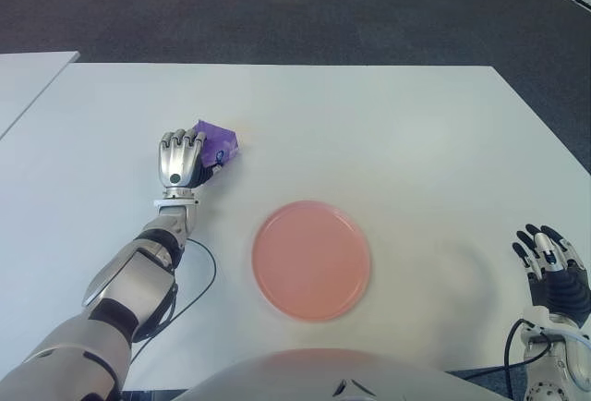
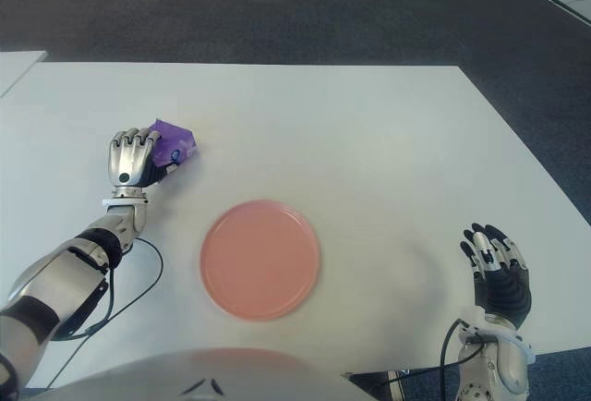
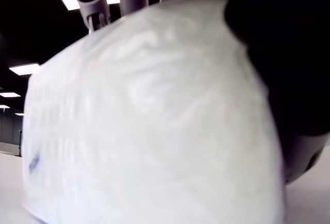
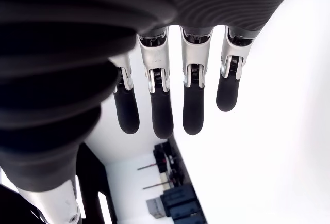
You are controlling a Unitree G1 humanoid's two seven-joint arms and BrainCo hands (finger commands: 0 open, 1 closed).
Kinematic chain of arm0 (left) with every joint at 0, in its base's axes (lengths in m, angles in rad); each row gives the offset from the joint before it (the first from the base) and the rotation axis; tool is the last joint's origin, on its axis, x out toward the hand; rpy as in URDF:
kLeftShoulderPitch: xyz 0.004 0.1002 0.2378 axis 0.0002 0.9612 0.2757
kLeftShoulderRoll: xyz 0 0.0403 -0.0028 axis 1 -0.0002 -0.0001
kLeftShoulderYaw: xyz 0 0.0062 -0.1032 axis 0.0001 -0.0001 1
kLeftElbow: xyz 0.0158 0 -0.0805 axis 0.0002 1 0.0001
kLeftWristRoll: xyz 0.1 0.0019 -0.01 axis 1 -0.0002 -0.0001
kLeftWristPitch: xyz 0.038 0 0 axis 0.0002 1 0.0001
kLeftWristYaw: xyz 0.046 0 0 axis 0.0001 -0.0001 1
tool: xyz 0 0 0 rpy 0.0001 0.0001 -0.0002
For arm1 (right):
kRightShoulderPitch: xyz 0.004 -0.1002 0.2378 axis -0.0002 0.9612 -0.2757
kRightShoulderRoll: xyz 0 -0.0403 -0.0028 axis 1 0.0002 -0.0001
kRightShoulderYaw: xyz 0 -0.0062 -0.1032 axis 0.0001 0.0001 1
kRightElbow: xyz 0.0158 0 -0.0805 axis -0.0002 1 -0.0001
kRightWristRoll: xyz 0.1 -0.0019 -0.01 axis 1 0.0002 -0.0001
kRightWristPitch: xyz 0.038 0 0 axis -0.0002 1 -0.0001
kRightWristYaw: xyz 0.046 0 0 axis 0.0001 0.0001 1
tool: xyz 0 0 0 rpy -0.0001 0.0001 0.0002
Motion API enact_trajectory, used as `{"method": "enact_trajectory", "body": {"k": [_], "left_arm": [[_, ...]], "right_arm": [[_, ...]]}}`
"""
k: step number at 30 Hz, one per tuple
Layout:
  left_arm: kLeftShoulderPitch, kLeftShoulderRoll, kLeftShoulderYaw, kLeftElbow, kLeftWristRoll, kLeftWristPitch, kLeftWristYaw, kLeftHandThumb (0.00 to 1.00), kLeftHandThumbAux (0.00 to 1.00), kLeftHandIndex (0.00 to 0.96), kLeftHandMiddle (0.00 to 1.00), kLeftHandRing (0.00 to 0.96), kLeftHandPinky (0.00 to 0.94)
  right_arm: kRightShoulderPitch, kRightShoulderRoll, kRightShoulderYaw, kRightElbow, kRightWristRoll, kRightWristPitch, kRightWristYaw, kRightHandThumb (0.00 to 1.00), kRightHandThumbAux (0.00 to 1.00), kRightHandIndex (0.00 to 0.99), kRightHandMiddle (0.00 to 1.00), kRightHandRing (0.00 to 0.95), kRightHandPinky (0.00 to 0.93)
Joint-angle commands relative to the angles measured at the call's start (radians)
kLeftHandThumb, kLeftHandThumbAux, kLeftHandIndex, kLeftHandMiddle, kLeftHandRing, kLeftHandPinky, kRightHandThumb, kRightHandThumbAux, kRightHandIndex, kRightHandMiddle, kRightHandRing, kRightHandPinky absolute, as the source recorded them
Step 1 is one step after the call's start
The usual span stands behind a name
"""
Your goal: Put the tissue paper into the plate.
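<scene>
A purple tissue pack (image 1: 220,143) sits on the white table (image 1: 369,133) at the left, and my left hand (image 1: 182,159) has its fingers curled over it. In the left wrist view the pack (image 3: 149,126) fills the frame right against the palm, looking pale. The pink plate (image 1: 311,259) lies flat near the table's front middle, to the right of and nearer than the pack, with nothing on it. My right hand (image 1: 552,264) shows at the table's front right corner, fingers (image 4: 161,105) straight and spread, holding nothing.
A second white table (image 1: 28,78) stands off to the far left across a narrow gap. Dark carpet (image 1: 277,4) lies beyond the far edge. A black cable (image 1: 199,281) loops on the table beside my left forearm.
</scene>
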Motion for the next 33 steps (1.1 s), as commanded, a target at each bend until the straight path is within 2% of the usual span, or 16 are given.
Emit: {"method": "enact_trajectory", "body": {"k": [1,19,27,33], "left_arm": [[0.020,0.011,-0.010,0.003,0.012,0.006,0.010,0.746,0.694,0.443,0.868,0.856,0.858],[-0.014,0.051,-0.009,-0.047,0.026,-0.014,0.048,0.746,0.694,0.443,0.873,0.861,0.863],[-0.016,0.113,-0.016,-0.165,0.066,-0.029,0.088,0.746,0.693,0.443,0.874,0.866,0.866],[0.019,0.166,-0.014,-0.296,0.095,-0.046,0.062,0.747,0.693,0.443,0.871,0.866,0.864]], "right_arm": [[-0.040,0.009,0.013,0.118,-0.034,-0.034,0.059,0.045,0.729,0.336,0.356,0.306,0.259],[-0.068,0.035,0.004,0.170,-0.066,-0.047,0.081,0.084,0.671,0.358,0.376,0.312,0.238],[-0.083,0.046,0.016,0.218,-0.117,-0.071,0.081,0.118,0.654,0.365,0.384,0.311,0.223],[-0.072,0.062,0.031,0.215,-0.133,-0.074,0.089,0.134,0.641,0.360,0.378,0.305,0.220]]}}
